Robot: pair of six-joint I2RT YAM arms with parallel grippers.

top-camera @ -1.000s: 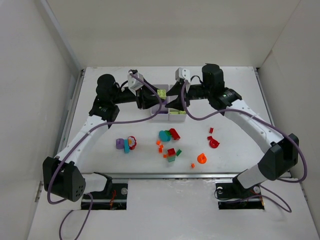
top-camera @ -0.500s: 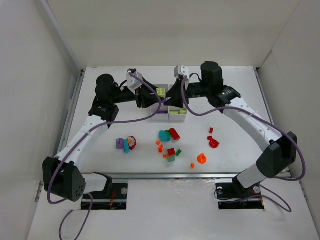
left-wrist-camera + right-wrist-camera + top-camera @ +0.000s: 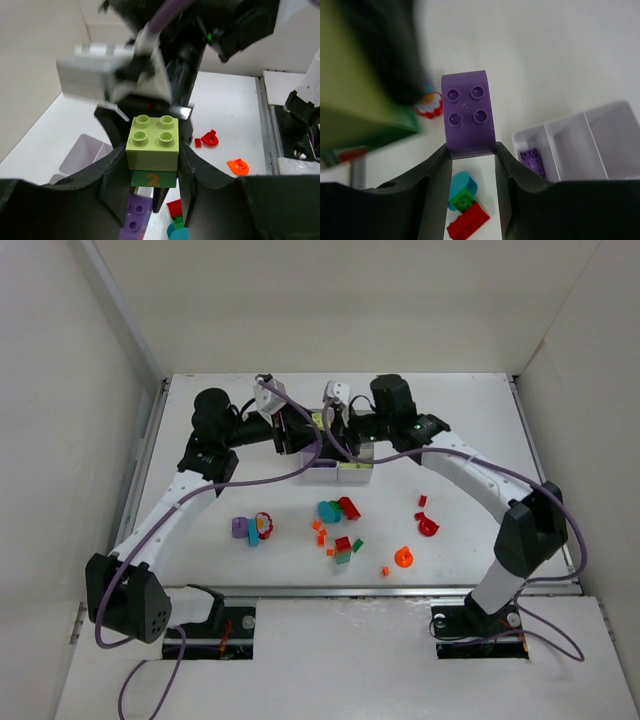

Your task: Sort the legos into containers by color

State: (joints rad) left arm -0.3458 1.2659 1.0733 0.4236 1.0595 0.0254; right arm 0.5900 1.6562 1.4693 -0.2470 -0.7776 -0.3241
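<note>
Legos (image 3: 328, 511) scattered on white table (image 3: 480, 400), plain white walls (image 3: 350, 300) around

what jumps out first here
Over the white tray at the far middle of the table, the left gripper clamps a lime green brick atop a dark green brick, facing the right gripper, which grips a purple brick. Loose legos litter the table's near middle.

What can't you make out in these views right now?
- Top view: most of the tray is hidden under the left gripper and right gripper.
- Right wrist view: green shape at left is blurred; the tray is cut off by the frame edge.
- Left wrist view: purple piece below the lime brick is cut off at the bottom.
</note>
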